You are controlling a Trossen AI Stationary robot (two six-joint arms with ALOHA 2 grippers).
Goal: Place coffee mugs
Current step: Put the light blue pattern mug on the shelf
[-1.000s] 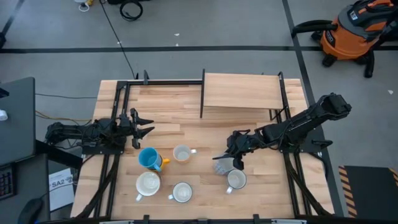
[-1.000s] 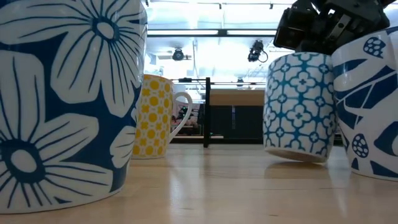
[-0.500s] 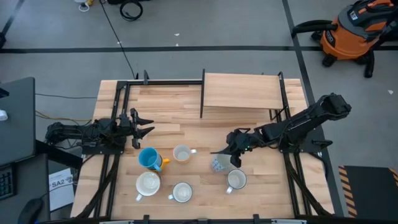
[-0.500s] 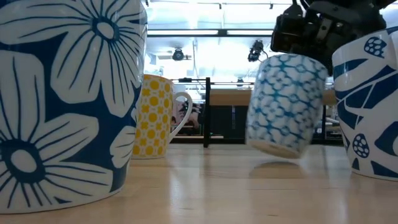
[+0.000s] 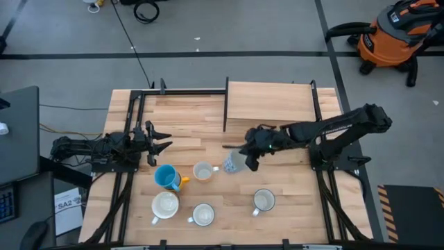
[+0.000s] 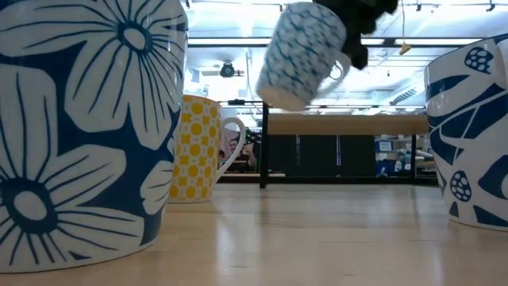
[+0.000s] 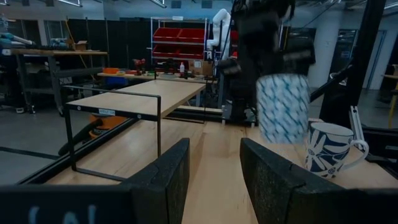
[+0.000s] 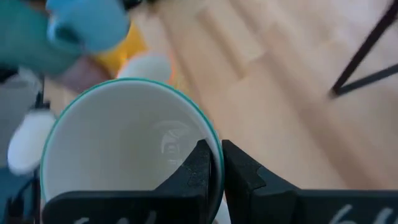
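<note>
1. Front of the tabletop (image 5: 208, 132): three white-lined mugs stand in a loose row in the high view, a wide mug (image 5: 165, 205), a small mug (image 5: 203, 214) and a right-hand mug (image 5: 263, 200). In the low view a big blue mug with white flowers (image 6: 83, 127) fills the near left and a blue-and-white leaf-patterned mug (image 6: 472, 139) the right edge.

2. Next row back: a bright blue mug (image 5: 166, 176) with a blue handle stands beside a small cream mug (image 5: 202, 171). The low view shows a yellow-patterned mug (image 6: 200, 148) upright on the wood.

3. Mid-table: the right gripper (image 5: 248, 154) clamps the rim of a teal-patterned mug (image 5: 233, 162), one finger inside the cup and one outside, as the right wrist view shows (image 8: 130, 149). The mug hangs tilted, clear of the tabletop (image 6: 303, 52), just right of the cream mug.

4. Left side: the left gripper (image 5: 158, 142) is held raised by the left edge with its fingers spread and nothing between them; its wrist view looks across at the lifted mug (image 7: 283, 107).

5. Rear: a raised wooden shelf (image 5: 267, 101) on a black frame stands at the back of the tabletop.

6. Beyond, on the floor: an orange shop vacuum (image 5: 399, 31).
</note>
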